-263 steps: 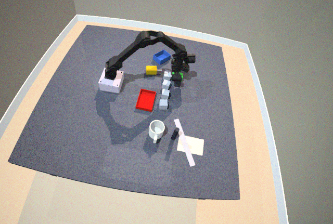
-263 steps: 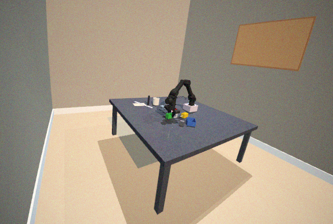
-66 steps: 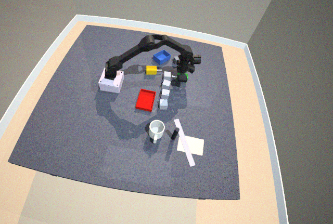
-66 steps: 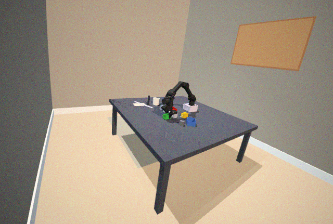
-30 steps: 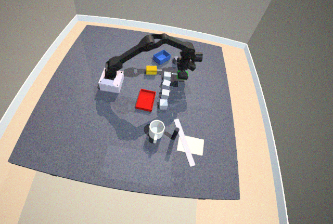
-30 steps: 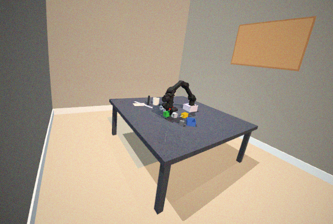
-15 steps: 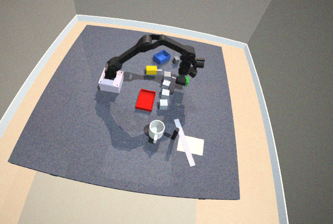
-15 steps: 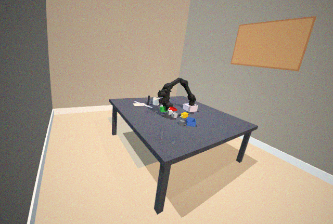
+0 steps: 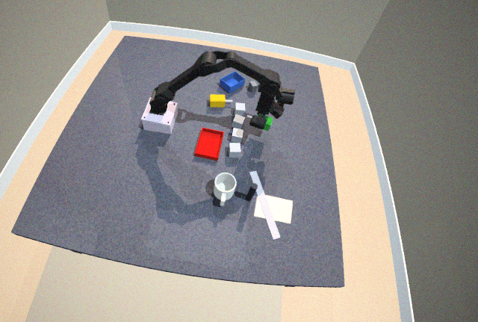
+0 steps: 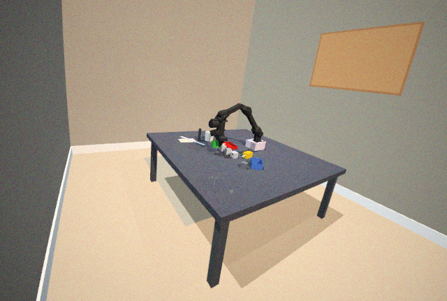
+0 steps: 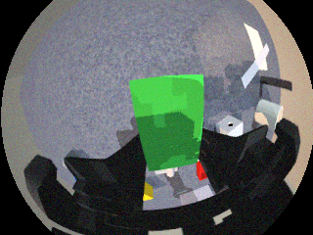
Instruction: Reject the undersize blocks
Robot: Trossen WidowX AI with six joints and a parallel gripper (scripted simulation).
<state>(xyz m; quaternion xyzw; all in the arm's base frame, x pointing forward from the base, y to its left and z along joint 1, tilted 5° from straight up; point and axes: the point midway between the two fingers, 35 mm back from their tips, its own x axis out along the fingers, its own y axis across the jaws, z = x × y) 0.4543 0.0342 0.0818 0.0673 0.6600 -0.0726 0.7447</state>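
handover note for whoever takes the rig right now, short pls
Gripper: shut on the green GO gauge, held beside the block row.
Blocks: four pale blocks in a row between gauge and tray; a darker grey block by the blue tray.
Done: red reject tray has no block in it. Which blocks have been gauged, I can't tell.
Left: finish gauging, move any undersize to red, put gauge down, back the arm off.

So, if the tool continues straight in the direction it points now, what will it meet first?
Probably the dark table top: the tool points roughly down, though its height is unclear.
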